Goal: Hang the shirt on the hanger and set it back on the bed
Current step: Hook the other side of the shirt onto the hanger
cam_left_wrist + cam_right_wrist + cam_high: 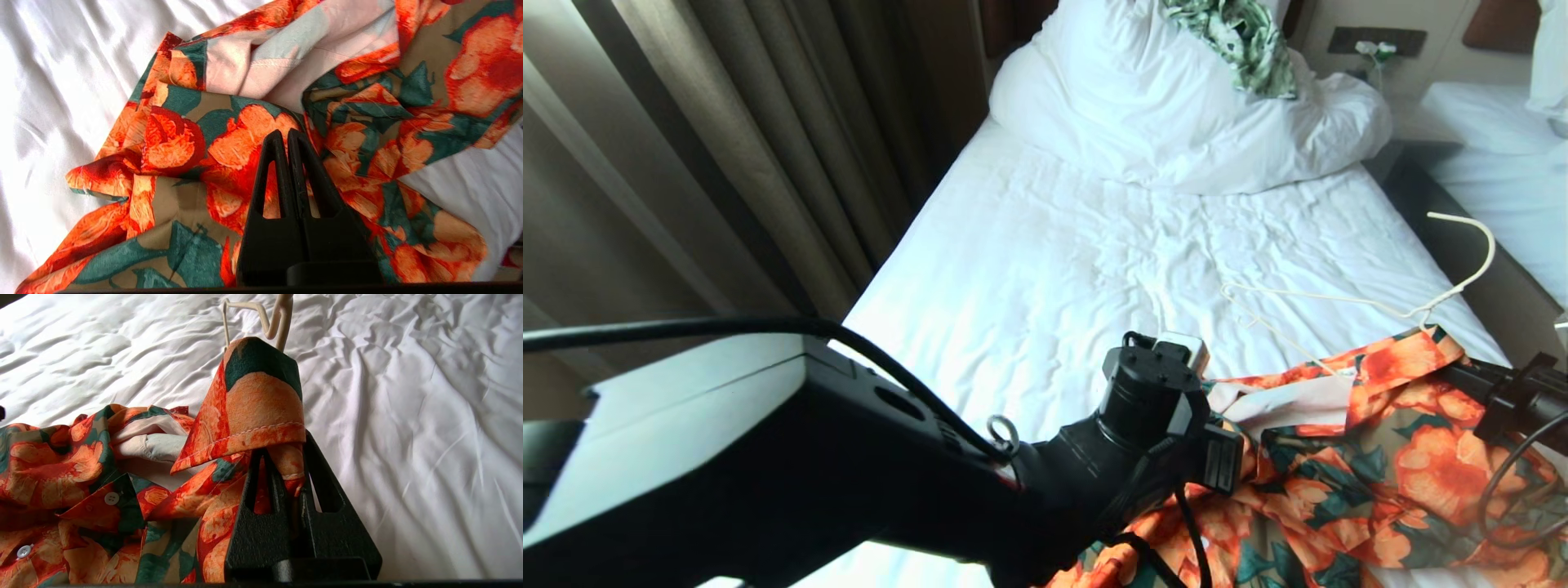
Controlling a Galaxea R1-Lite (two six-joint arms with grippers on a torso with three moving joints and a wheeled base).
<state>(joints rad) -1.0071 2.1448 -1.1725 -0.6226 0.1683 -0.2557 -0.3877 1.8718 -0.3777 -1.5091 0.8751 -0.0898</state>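
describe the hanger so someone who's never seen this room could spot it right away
On the big white bed, look toward its right edge, just beyond the orange-flowered shirt. The hanger is tilted up there: a thin cream wire triangle, its curved hook overhanging the bed's edge.

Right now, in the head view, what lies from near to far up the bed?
Shirt → hanger → bare wrinkled sheet of the bed → bunched duvet → green-and-white leaf-print garment on top of it.
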